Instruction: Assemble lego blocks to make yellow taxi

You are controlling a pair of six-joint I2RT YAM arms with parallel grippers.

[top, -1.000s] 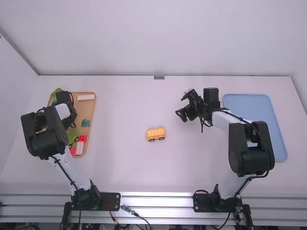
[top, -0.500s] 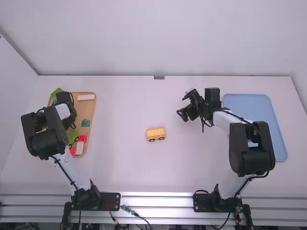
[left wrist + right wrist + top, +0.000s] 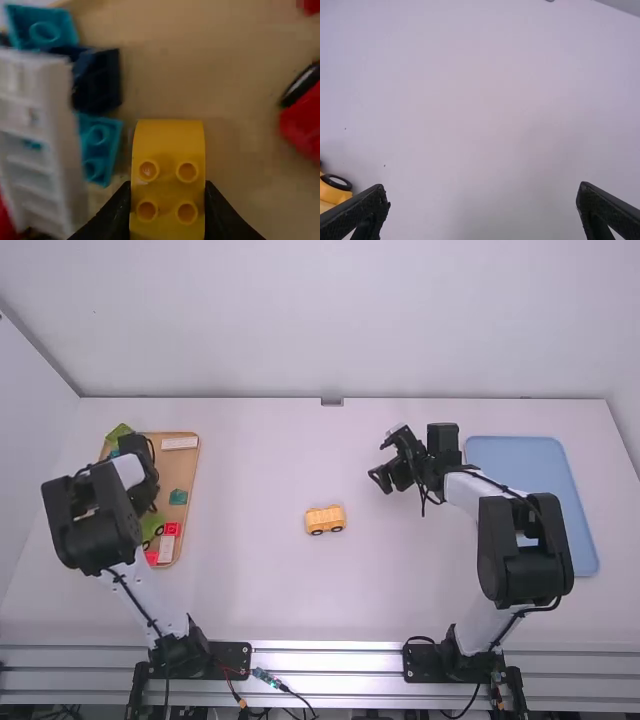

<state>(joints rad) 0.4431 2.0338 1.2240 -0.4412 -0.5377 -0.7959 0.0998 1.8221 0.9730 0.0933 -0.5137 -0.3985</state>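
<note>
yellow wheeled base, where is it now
In the high view, the yellow wheeled base sits mid-table between the wooden tray and the blue tray.

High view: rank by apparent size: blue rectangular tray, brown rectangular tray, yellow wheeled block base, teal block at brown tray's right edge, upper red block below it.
1. Blue tray
2. Brown tray, partly behind the left arm
3. Yellow base

Teal block, red block: look alike, unranked.
</note>
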